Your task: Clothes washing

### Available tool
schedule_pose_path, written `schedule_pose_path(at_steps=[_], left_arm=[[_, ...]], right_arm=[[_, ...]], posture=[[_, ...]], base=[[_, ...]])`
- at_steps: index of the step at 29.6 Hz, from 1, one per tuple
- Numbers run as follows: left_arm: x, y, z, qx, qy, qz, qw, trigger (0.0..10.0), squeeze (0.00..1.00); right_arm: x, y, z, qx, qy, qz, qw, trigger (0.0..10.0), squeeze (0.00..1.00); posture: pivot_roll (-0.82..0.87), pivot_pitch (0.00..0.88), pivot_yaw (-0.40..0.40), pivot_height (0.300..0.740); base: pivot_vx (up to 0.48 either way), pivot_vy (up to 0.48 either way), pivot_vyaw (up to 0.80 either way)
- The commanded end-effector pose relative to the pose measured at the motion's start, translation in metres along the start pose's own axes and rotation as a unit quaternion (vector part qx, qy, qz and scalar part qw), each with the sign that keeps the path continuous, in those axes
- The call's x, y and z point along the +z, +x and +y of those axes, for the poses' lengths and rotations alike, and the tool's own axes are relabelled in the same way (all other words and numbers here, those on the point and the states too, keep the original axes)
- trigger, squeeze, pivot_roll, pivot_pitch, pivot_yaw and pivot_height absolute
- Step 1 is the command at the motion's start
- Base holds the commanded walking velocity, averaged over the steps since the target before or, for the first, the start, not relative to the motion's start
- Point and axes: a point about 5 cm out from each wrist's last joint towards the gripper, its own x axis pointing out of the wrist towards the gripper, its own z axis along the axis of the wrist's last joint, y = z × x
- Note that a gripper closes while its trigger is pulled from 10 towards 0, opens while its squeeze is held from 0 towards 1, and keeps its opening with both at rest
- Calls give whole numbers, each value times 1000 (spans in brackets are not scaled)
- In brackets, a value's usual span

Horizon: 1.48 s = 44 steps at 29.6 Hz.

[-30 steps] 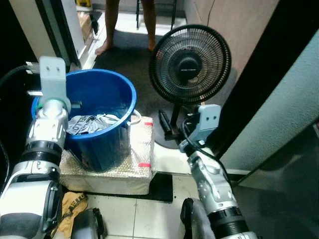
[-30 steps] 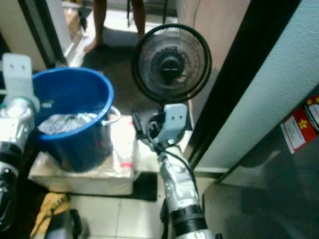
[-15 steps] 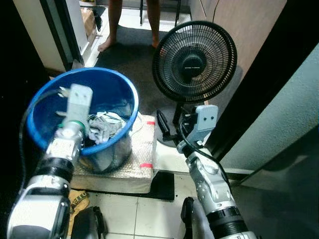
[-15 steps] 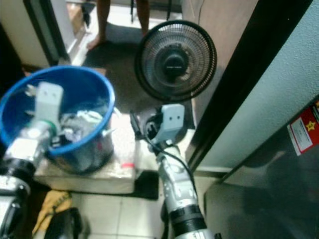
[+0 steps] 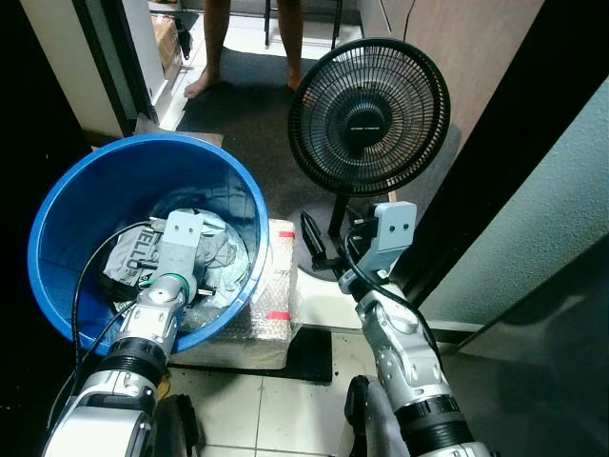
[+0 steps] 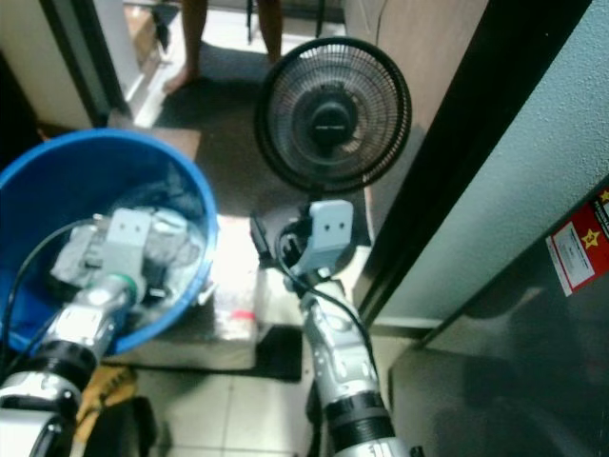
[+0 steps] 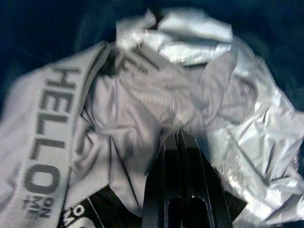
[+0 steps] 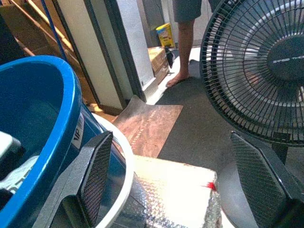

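Note:
A blue bucket leans toward me on a wrapped block, with crumpled grey clothes inside. My left arm reaches over its near rim into the laundry. In the left wrist view my left gripper is shut, its tips against a grey garment beside a waistband printed HELLO. I cannot tell whether cloth is pinched between the tips. My right gripper is open and holds nothing. It hangs to the right of the bucket, in front of the fan's base.
A black pedestal fan stands just behind my right gripper. A person's bare legs are at the far doorway. A dark door frame and pale wall close off the right side. A black mat lies by the block on the tiled floor.
My left arm has gone from beside the bucket over the rim and down into the clothes. The bucket now tips toward me, showing its inside. My right arm has hardly moved.

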Motion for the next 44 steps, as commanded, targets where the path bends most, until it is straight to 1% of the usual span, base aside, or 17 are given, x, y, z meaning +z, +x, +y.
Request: schedule_pose_path(at_steps=[1,2,3,10,14,16,18,30,31,32,33,39,40,41,42,43,44], left_arm=[[-4,-1,-5,-4,-7,3,1000,10000,161],[-4,-1,-5,-4,-7,3,1000,10000,161],[-3,-1,-5,-3,-7,0,1000,10000,1000],[-7,-1,-1,11,-10,3,1000,10000,1000],[-16,-2,6,41,23,13,999,10000,1000],[-26,-3,12,68,57,24,996,10000,1000],[-31,-4,15,77,64,30,995,10000,1000],[-48,-7,19,90,72,58,992,10000,1000],[-50,-8,18,87,71,59,992,10000,780],[-50,-8,18,87,71,59,992,10000,780],[-52,-8,16,83,71,62,992,10000,0],[-62,-10,13,78,80,75,991,10000,0],[-65,-11,13,79,81,79,990,8392,0],[-68,-11,13,80,80,82,990,6275,0],[-68,-11,13,80,80,82,990,6275,0],[-70,-12,13,79,78,85,990,5373,0],[-71,-13,13,79,75,87,990,2000,0]], right_arm=[[-3,-1,-1,-5,-1,3,1000,10000,0],[-3,-1,-1,-5,-1,3,1000,10000,0],[-3,-1,-1,-4,-1,3,1000,10000,0],[-4,-1,0,-3,0,3,1000,10000,0],[-5,-1,0,-3,0,4,1000,10000,0],[-5,-1,0,-1,0,4,1000,10000,0],[-5,-1,0,-1,-1,4,1000,10000,0],[-6,-1,0,0,-2,5,1000,10000,0],[-6,-1,0,0,-2,5,1000,10000,0],[-6,-1,0,0,-2,5,1000,10000,0],[-6,-1,-1,-1,-2,5,1000,10000,0],[-7,-1,-1,-2,-2,7,1000,10000,0],[-7,-1,-1,-2,-2,7,1000,10000,0],[-7,-1,-1,-2,-2,7,1000,10000,0],[-7,-1,-1,-2,-2,7,1000,10000,0],[-7,-1,-1,-2,-3,7,1000,10000,0],[-7,-2,-1,-3,-3,7,1000,10000,0]], posture=[[81,206,-32,473],[81,206,-32,473],[81,204,-31,473],[88,196,-31,473],[87,193,-33,473],[88,190,-34,473],[86,188,-36,473],[86,186,-38,473],[87,188,-37,473],[87,188,-37,473],[87,188,-37,473],[86,189,-37,473],[84,190,-37,473],[84,190,-36,473],[84,190,-36,473],[84,190,-36,473],[86,191,-36,473]], base=[[0,0,0],[0,0,0],[0,0,0],[0,0,0],[0,0,0],[0,0,0],[0,0,0],[0,0,0],[0,0,0],[0,0,0],[0,0,0],[0,0,0],[0,0,0],[0,0,0],[0,0,0],[0,0,0],[0,0,0]])
